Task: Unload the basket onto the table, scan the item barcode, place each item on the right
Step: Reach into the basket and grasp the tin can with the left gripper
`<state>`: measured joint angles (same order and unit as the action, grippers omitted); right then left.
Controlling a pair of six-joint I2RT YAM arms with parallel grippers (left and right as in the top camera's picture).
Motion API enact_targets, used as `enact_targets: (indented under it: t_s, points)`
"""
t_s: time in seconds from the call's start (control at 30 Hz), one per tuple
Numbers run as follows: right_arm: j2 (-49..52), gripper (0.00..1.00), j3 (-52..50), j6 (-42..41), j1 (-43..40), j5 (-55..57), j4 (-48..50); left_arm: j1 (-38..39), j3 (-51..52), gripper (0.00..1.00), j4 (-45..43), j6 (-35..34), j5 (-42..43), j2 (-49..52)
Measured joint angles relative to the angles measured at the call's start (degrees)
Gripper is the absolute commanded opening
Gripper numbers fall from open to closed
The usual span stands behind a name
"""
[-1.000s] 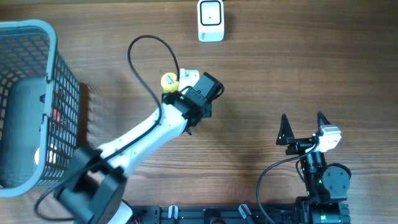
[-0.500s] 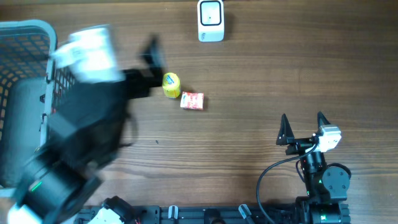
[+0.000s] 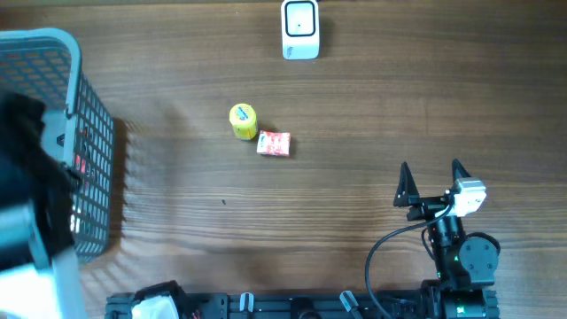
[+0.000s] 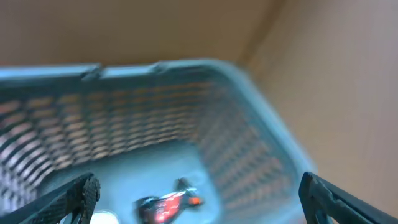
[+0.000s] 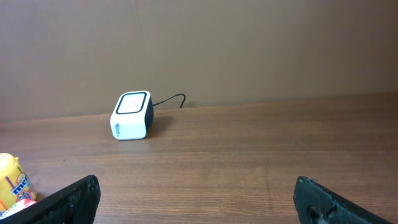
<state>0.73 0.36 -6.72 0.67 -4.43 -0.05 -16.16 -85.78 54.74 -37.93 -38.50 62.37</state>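
– Since a second ago the left arm (image 3: 31,221) has swung away from the middle of the table (image 3: 354,115). It now hangs over the basket (image 3: 93,124) at the left edge, only a dark blur from overhead.

– What lies where it was?

– A yellow pot (image 3: 243,121) and a red packet (image 3: 274,143), just beside each other, well apart from the scanner (image 3: 300,29) at the far edge.

– Is it carrying anything?

– No. Its wrist camera shows the left gripper (image 4: 199,182) with jaws spread wide and nothing between them. The right gripper (image 3: 431,182) is equally wide and bare, parked at the front right.

– So which step is this?

– Fetching an item to scan, I'd judge. On the basket floor lies a red-and-dark item (image 4: 168,204), too blurred to name. Whether anything else is in there I cannot tell.

– And the next move?

– Probably drop inside the basket walls, centre the jaws over that item and close. Then lift clear of the rim and carry it to the scanner, barcode turned toward the scanner's face.
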Motion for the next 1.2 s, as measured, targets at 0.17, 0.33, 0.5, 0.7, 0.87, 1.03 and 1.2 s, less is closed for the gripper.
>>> enact_targets:
  t_s: [0.17,0.33,0.5,0.7,0.87,1.03,1.2]
  points:
    - [0.0,1.0,0.0,0.0,0.0,0.0,0.02,-13.16,0.33,1.0,7.82,-10.23,7.85,12.11]
    - [0.0,1.0,-0.02,0.0,0.0,0.0,0.0,-21.9,0.39,1.0,11.37,-15.69,15.47,21.68]
    - [0.0,0.99,0.0,0.0,0.0,0.0,0.02,-28.65,0.44,0.98,13.51,-18.01,23.67,28.37]
    - [0.0,1.0,0.0,0.0,0.0,0.0,0.02,-30.34,2.73,0.98,12.46,-18.58,26.36,29.35]
    - [0.0,1.0,0.0,0.0,0.0,0.0,0.02,-30.34,10.84,0.98,6.47,-18.58,26.43,29.35]
    - [0.0,1.0,0.0,0.0,0.0,0.0,0.0,-30.34,21.03,0.97,-0.92,-18.58,26.45,29.51]
    - [0.0,1.0,-0.02,0.0,0.0,0.0,0.02,-30.34,26.23,0.98,-4.33,-18.58,26.27,29.51]
